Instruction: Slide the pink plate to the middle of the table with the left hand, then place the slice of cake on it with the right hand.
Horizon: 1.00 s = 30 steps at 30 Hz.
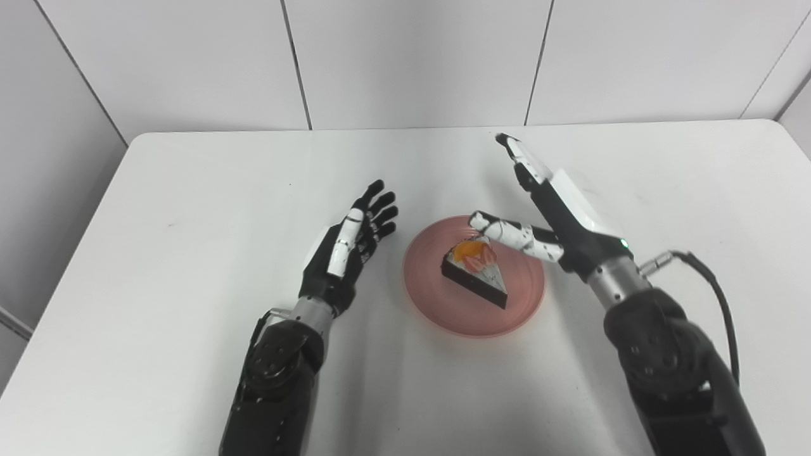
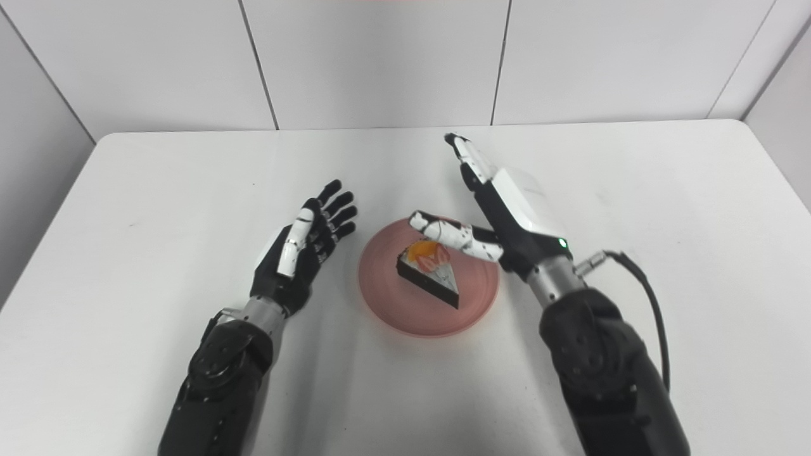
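Both cams sit up at head height, side by side, looking down and forward over the white desk (image 1: pixel 190 190) toward the paneled wall (image 1: pixel 405 57) along the top of the frame. Fairly close in: both arms come up from the bottom edge. They share nearly the whole scene. The pink plate (image 1: pixel 474 276) sits just right of center in the left eye view and dead center in the right eye view, so that one sits a little further right.
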### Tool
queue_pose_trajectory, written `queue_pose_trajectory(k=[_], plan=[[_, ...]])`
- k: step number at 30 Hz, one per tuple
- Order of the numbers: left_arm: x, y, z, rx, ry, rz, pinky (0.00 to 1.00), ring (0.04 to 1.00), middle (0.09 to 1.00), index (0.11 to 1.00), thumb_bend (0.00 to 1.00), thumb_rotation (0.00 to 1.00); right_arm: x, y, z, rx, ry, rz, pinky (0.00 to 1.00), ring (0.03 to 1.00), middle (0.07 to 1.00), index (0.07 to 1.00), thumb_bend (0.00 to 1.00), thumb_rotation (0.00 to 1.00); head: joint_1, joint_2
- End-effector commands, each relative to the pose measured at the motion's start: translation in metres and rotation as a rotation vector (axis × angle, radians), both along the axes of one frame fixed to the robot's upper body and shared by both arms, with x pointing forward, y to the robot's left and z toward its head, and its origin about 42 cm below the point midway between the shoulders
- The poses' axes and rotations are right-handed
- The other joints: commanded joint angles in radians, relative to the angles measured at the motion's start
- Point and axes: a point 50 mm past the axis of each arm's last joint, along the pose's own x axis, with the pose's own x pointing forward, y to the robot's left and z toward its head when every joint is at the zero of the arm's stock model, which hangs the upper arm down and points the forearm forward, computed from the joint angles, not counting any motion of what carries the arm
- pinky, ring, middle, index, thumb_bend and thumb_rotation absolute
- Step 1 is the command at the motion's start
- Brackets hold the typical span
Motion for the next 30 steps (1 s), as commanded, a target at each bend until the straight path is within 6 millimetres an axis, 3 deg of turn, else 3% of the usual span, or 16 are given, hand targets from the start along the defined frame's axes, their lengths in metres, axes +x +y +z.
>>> queue_pose_trajectory(k=[1, 7, 13, 16, 18, 30], plan=[[-0.012, 0.002, -0.005, 0.023, -0.035, 0.033, 0.95, 0.952, 0.964, 0.964, 0.43, 1.0, -0.008, -0.005, 0.009, 0.114, -0.11, -0.002, 0.95, 0.999, 1.0, 1.0, 0.66, 1.0, -0.001, -0.001], [-0.034, 0.008, -0.01, 0.134, -0.116, 0.035, 1.0, 1.0, 1.0, 1.0, 0.43, 1.0, -0.03, -0.017, -0.028, 0.358, 0.015, -0.069, 1.0, 1.0, 1.0, 1.0, 0.63, 1.0, 0.004, -0.009], [-0.052, 0.01, -0.01, 0.253, -0.189, 0.066, 1.0, 1.0, 1.0, 1.0, 0.42, 1.0, -0.035, -0.027, -0.055, 0.49, 0.1, -0.073, 1.0, 1.0, 1.0, 1.0, 0.49, 1.0, 0.005, -0.01], [-0.056, 0.011, -0.01, 0.3, -0.215, 0.084, 1.0, 1.0, 1.0, 1.0, 0.45, 1.0, -0.033, -0.029, -0.063, 0.536, 0.13, -0.058, 1.0, 1.0, 1.0, 1.0, 0.33, 1.0, 0.005, -0.015], [-0.058, 0.012, -0.013, 0.317, -0.231, 0.089, 1.0, 1.0, 1.0, 1.0, 0.46, 1.0, -0.033, -0.028, -0.066, 0.567, 0.156, -0.046, 1.0, 1.0, 1.0, 1.0, 0.29, 1.0, 0.008, -0.018], [-0.056, 0.018, -0.024, 0.329, -0.233, 0.074, 1.0, 1.0, 1.0, 1.0, 0.49, 1.0, -0.033, -0.027, -0.076, 0.601, 0.19, -0.031, 1.0, 1.0, 1.0, 1.0, 0.21, 1.0, 0.004, -0.029]])
